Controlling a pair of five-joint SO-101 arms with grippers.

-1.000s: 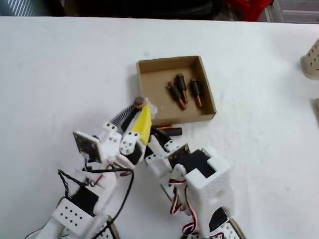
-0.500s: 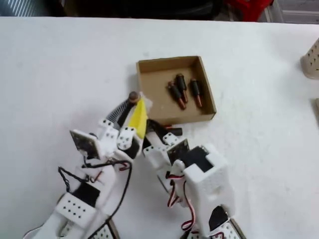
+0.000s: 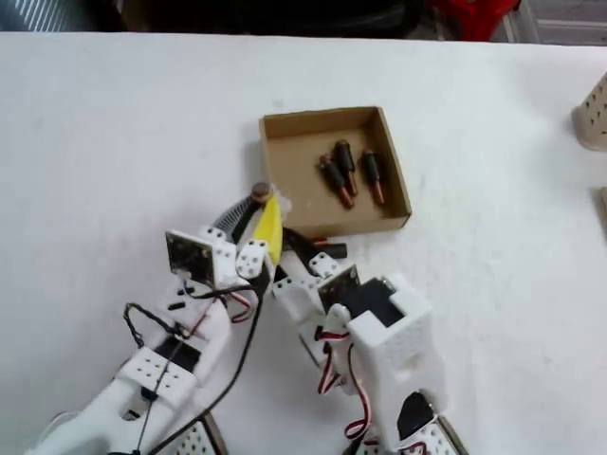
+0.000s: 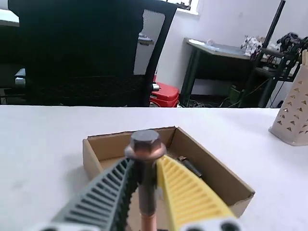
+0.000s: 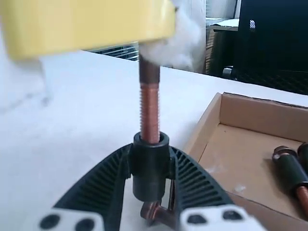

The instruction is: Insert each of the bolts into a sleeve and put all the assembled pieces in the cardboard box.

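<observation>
A copper bolt (image 5: 150, 108), tip entering a black sleeve (image 5: 150, 166), stands just beside the cardboard box (image 5: 209, 125). The left gripper (image 4: 144, 166) clamps the bolt and the right gripper (image 5: 151, 155) clamps the sleeve; keeping both axes aligned should seat it.

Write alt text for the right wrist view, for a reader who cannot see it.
The right gripper holds a black sleeve upright while a copper bolt, gripped from above by the left gripper with its yellow finger, enters the sleeve's top. Beside them on the white table, an open cardboard box holds an assembled piece.
</observation>
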